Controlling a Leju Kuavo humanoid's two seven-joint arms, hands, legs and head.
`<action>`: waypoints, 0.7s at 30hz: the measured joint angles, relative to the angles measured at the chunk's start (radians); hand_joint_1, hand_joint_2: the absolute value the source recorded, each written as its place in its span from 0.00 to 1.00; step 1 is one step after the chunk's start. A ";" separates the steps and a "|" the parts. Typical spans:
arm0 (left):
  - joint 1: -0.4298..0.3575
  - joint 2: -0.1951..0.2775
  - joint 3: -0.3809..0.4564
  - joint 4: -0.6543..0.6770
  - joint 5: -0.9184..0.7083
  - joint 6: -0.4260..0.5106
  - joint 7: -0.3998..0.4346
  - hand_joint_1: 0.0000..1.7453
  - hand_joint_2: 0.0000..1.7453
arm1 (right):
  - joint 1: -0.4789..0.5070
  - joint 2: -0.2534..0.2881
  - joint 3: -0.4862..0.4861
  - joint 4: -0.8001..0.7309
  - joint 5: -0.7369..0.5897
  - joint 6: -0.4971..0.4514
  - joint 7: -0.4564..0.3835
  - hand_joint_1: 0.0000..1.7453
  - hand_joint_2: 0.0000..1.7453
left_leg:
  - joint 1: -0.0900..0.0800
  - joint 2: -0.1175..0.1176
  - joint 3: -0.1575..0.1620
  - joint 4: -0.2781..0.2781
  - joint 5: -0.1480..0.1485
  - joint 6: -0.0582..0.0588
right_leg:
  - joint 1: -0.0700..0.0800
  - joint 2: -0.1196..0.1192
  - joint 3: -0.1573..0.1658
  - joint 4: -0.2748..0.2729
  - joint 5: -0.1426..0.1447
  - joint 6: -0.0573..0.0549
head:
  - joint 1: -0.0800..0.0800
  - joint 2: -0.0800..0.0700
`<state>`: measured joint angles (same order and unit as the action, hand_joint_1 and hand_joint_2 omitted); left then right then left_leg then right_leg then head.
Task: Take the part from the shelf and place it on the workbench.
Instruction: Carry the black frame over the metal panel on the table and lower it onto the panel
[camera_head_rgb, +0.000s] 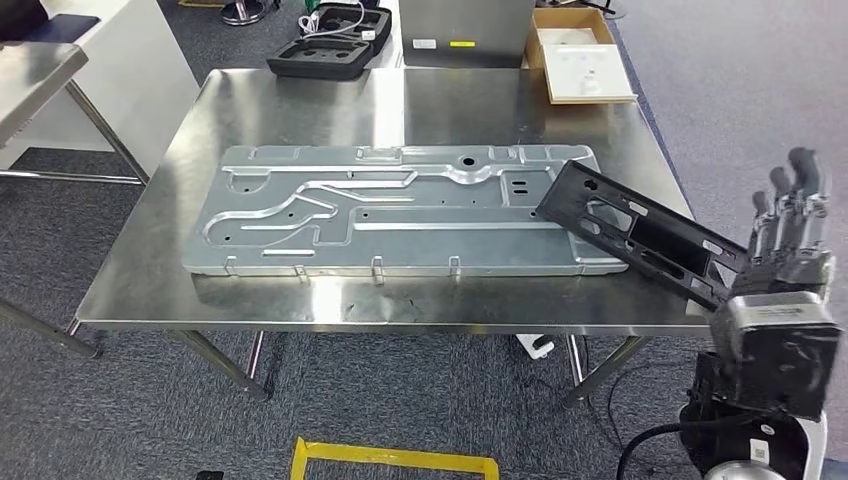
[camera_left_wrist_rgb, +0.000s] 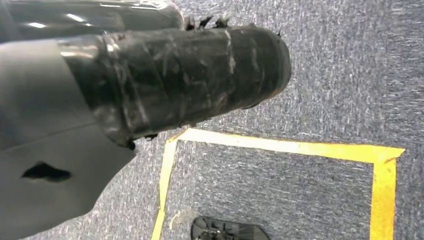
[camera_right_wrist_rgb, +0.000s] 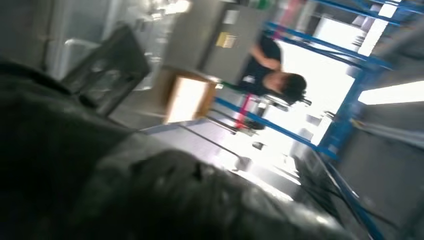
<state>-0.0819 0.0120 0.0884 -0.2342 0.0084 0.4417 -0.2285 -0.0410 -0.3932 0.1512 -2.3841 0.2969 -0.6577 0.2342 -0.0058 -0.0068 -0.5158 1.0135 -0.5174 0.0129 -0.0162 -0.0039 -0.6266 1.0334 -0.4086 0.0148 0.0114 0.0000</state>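
The black part (camera_head_rgb: 640, 232) was tilted, far end resting over the right end of the big grey metal panel (camera_head_rgb: 400, 210) on the steel surface (camera_head_rgb: 300, 110), near end hanging off the surface's right edge toward my right hand. My fingers (camera_head_rgb: 800, 185) pointed up and looked open beside the part's near end. The panel lay flat across the mid surface. A black foam case (camera_head_rgb: 330, 40) and a cardboard box (camera_head_rgb: 580, 55) sat at the far edge, well apart from the part. Left hand (camera_left_wrist_rgb: 150, 80) hung over grey carpet w/ yellow floor tape (camera_left_wrist_rgb: 280, 145); couldn't tell its fingers' state. Right wrist view was blurred; a person (camera_right_wrist_rgb: 272, 75) stood by blue racking (camera_right_wrist_rgb: 320, 145).
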 joint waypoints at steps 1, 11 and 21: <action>0.001 0.000 0.000 0.000 0.000 -0.003 0.001 0.00 0.00 | 0.007 0.012 -0.011 -0.015 -0.014 0.000 -0.016 0.00 0.00 | 0.000 0.001 -0.003 -0.003 0.007 0.007 | 0.000 0.001 0.000 -0.003 0.005 0.007 | 0.000 0.000; 0.001 -0.004 0.000 0.001 -0.001 -0.012 0.011 0.00 0.00 | 0.055 0.128 -0.121 -0.142 -0.025 0.000 -0.125 0.00 0.00 | 0.004 0.015 -0.096 0.002 0.088 0.032 | -0.004 0.004 0.040 0.130 -0.144 0.022 | 0.005 0.000; 0.002 -0.008 0.000 0.003 0.002 -0.010 0.019 0.00 0.00 | 0.069 0.196 -0.158 -0.191 0.056 0.001 -0.216 0.00 0.00 | 0.007 0.009 -0.150 0.076 0.035 -0.016 | -0.001 0.003 0.080 -0.016 -0.078 -0.030 | -0.001 0.000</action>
<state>-0.0798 0.0044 0.0881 -0.2316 0.0099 0.4314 -0.2090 0.0278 -0.1976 -0.0072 -2.5754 0.3533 -0.6569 0.0183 0.0010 0.0025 -0.6660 1.0898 -0.4826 -0.0036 -0.0170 -0.0007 -0.5466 1.0179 -0.4862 -0.0156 0.0103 0.0000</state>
